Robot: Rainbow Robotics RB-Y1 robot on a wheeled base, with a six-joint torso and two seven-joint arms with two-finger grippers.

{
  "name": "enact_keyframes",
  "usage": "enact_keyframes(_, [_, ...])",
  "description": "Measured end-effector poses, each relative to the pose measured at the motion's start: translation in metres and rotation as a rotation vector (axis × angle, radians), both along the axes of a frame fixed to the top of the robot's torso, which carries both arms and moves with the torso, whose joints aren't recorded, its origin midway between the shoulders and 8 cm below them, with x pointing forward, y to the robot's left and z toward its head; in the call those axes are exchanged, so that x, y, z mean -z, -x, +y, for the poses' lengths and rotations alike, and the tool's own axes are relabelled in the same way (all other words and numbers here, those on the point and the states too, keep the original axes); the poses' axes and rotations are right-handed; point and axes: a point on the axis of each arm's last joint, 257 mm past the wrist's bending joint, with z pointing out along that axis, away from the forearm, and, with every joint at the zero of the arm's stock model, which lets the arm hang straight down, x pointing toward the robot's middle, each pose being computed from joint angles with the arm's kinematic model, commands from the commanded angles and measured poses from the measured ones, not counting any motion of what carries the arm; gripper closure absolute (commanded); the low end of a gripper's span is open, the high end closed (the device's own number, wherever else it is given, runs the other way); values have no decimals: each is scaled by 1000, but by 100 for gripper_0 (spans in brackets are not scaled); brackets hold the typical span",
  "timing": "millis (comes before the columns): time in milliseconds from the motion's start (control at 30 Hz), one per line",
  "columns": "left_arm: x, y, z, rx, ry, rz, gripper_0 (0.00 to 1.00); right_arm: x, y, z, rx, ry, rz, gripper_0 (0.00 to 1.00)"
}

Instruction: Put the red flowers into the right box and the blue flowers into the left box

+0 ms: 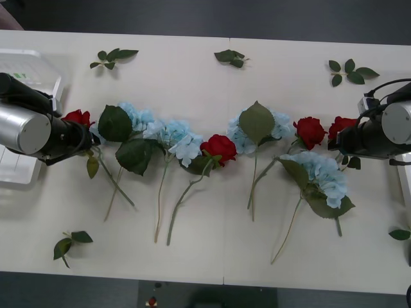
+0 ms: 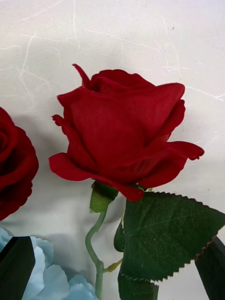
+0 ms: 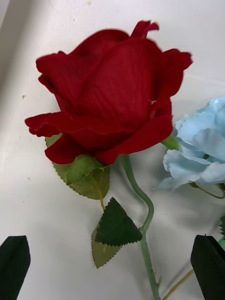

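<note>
We judge the grasp step is in hand: the left end effector (image 3: 112,265) and right end effector (image 2: 117,267), both released, straddle red roses (image 1: 78,117) (image 1: 341,126) near the bench's ends; next, closing on stems

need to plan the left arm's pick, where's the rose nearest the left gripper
In the front view that red rose lies on the table's left side, just beside the left gripper, with a blue flower cluster to its right. The left wrist view has it close above the open fingers.

No legible text, labels or numbers anywhere.
</note>
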Motion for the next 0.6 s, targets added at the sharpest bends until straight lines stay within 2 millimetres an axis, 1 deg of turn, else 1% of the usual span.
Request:
enact_keyframes(100, [8,-5,3,-4,-4,0,0,6,-1,2,-8,5,1,0])
enact_keyframes(233, [17,-11,4,-1,-16,-1,0,20,1,3,-21,30,16,0])
enact_keyframes(333, [18,-11,2,4,-20,2,0,27,4,1,-19,34,31,0])
enact_keyframes(467, [18,-11,3,2,-19,1,0,29,4,-5,-8,58,31,0])
enact_keyframes(600, [19,-15,9,-11,-25,4,0,36,4,4,-6,35,37,0])
